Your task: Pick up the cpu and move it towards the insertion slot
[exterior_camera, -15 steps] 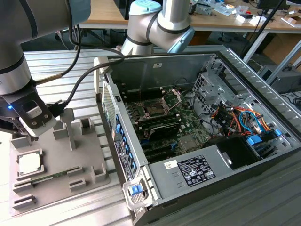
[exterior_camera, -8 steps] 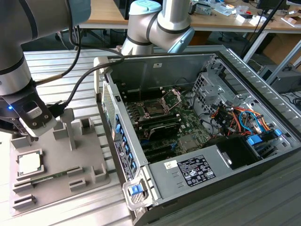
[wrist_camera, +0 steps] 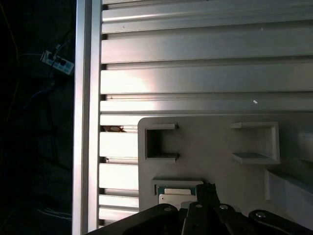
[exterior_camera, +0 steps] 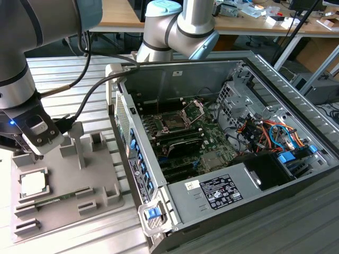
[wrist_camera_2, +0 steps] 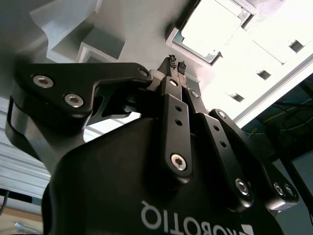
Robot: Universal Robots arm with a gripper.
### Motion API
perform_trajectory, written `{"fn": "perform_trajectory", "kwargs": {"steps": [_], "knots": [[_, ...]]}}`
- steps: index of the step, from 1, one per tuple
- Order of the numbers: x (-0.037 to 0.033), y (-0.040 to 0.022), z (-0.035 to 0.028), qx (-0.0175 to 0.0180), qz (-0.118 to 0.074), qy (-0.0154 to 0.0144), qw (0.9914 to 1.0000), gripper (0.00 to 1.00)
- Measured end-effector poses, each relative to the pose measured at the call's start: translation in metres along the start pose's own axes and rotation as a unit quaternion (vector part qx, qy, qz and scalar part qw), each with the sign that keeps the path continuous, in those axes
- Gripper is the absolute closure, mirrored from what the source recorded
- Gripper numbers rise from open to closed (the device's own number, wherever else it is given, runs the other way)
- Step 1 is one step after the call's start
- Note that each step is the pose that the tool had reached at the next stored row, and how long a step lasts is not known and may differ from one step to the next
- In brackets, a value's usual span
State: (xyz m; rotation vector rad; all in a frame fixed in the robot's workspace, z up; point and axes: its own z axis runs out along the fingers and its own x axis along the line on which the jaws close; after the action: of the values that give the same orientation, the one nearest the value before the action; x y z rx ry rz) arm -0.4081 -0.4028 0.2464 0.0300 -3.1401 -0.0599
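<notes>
Claw: black two-finger gripper [wrist_camera_2: 176, 62], fingertips pressed together, pinching nothing; it hangs just above the grey plastic tray [exterior_camera: 100, 166]
Cpu: small flat square cream-silver chip [exterior_camera: 33, 183]; it lies in the tray's square recess, near the fingertips but apart from them
Slot: square silver-framed socket [exterior_camera: 175, 120] on the green motherboard inside the open metal computer case [exterior_camera: 296, 92]; well apart from the gripper, towards the exterior view's right

Matt grey tray [exterior_camera: 96, 170], probably plastic; cpu [exterior_camera: 33, 183] top pale, satin metal.
</notes>
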Motion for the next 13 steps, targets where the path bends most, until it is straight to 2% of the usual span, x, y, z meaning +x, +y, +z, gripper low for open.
{"fn": "perform_trajectory", "kwargs": {"steps": [13], "knots": [[0.0070,-0.0001,0.0037,0.0000,0.000,0.0000,1.00000,0.89]]}}
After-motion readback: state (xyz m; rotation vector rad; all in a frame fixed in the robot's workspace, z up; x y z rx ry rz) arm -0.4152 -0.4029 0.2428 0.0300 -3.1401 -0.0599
